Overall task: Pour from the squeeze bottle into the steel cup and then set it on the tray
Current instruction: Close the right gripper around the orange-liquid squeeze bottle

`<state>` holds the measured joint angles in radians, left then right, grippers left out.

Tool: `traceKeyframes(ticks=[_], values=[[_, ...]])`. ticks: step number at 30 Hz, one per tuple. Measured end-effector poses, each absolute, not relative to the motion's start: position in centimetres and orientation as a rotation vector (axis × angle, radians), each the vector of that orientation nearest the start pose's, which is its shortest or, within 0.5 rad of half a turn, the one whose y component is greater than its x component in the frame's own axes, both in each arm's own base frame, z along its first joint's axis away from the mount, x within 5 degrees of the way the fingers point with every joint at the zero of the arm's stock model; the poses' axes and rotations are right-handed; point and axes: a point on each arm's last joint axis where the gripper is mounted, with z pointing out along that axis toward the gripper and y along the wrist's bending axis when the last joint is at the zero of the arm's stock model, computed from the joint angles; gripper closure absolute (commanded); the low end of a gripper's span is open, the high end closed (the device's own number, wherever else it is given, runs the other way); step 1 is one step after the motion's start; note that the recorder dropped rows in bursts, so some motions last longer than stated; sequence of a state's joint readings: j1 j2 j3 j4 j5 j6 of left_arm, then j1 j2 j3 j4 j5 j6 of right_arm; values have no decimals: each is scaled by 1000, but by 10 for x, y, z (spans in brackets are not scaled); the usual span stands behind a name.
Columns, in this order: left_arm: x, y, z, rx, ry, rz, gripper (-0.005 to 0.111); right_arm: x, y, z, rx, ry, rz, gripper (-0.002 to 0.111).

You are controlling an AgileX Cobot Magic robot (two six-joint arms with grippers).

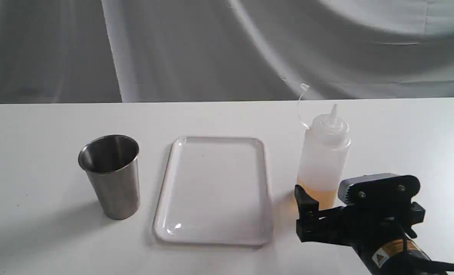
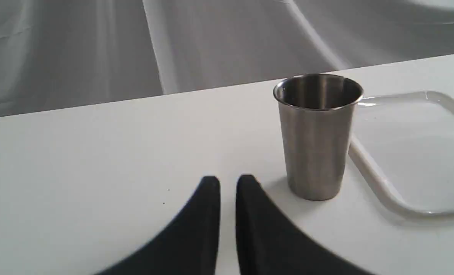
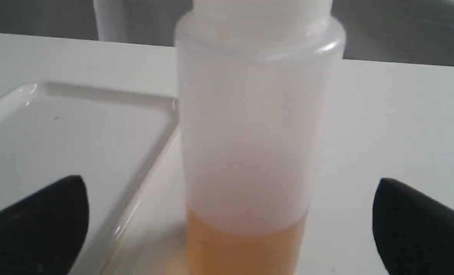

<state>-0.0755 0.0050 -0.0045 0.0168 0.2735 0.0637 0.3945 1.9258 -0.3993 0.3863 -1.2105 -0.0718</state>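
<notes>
Squeeze bottle (image 1: 323,152): stands upright on the white table (image 1: 39,126), just beside the right edge of the tray (image 1: 166,191), not on it. Holds a little orange-yellow liquid (image 1: 322,196), down at the bottom only. Pointed tip up, thin strap (image 1: 300,103) curling up from the cap.

Steel cup (image 1: 110,175): stands upright on the table, left of the tray, near it but not touching. Looks dark and shiny inside; cannot tell if anything is in it.

Tray: lies flat in the middle, between cup and bottle.

Right gripper (image 3: 231,181): fingers (image 3: 39,225) spread wide, one on each side of the bottle, low down by the liquid. Not touching the bottle, with space on both sides.

Left gripper (image 2: 229,179): fingers pressed almost together, only a thin gap, pinching nothing. Sits low over the table, near the cup, on the side away from the tray.

Grey cloth (image 1: 211,46) hanging behind the table
</notes>
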Motion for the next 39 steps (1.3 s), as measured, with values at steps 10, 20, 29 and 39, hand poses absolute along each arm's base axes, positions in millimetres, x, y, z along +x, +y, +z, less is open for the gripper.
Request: traceKeyframes(ticks=[10, 20, 29, 39], values=[[55, -4, 190, 133, 1753, 7, 98, 272, 68, 90, -40, 1848, -27, 4], [55, -4, 190, 133, 1753, 7, 98, 287, 75, 79, -73, 1847, -30, 4], [55, -4, 190, 133, 1753, 7, 98, 297, 60, 78, -39, 1838, -59, 4], [55, -4, 190, 133, 1753, 7, 98, 310, 66, 76, -69, 1815, -20, 4]])
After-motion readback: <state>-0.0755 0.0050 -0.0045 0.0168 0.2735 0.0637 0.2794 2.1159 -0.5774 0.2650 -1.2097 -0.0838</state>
